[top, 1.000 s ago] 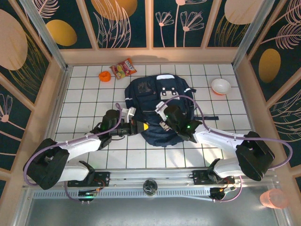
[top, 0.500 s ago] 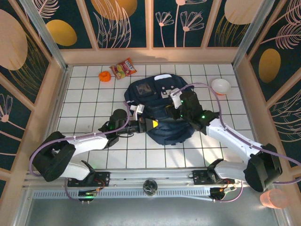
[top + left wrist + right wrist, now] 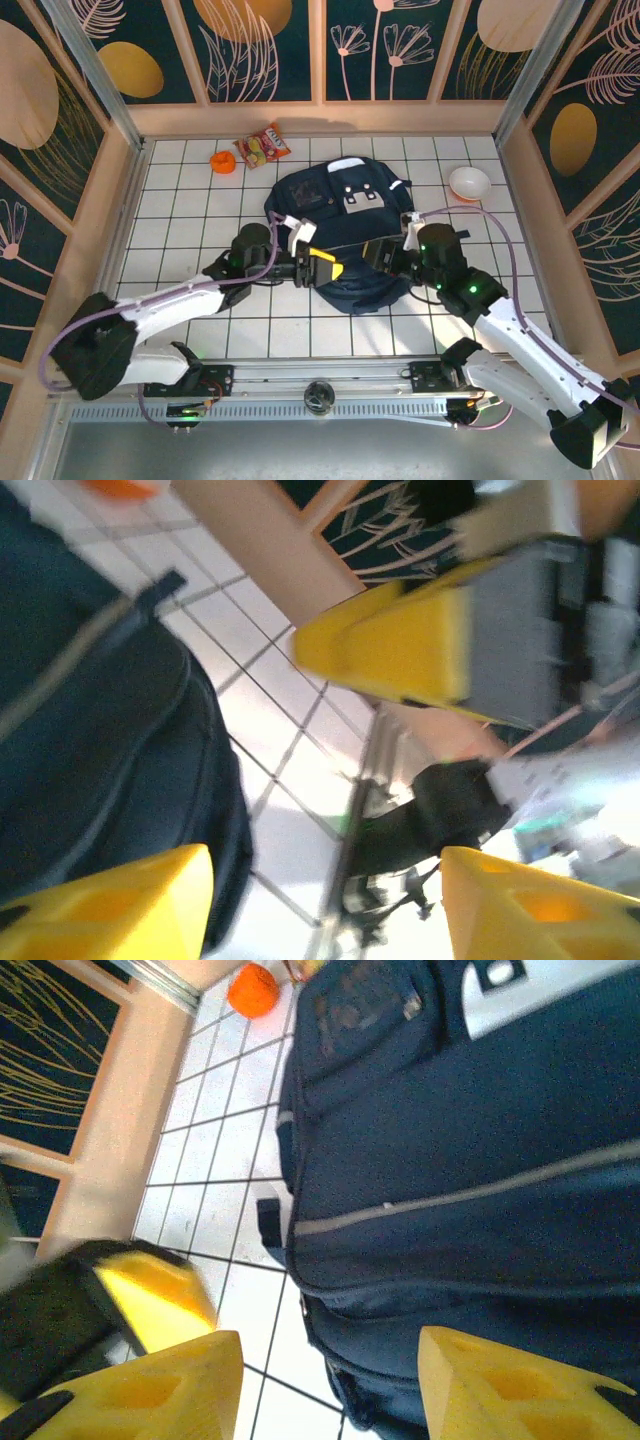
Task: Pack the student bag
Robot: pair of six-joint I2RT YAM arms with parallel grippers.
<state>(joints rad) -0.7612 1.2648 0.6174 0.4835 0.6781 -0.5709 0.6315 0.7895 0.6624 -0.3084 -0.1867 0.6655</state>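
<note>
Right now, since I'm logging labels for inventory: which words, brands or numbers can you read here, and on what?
No text is readable.
The snack packet: print too small to read.
The student bag: its dark front patch is too blurred to read.

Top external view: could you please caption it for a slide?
Left tool and right tool, both open, flank the student bag on the tiled table.

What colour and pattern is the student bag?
Dark navy student bag with thin light stripes, clearest in the right wrist view.
</note>
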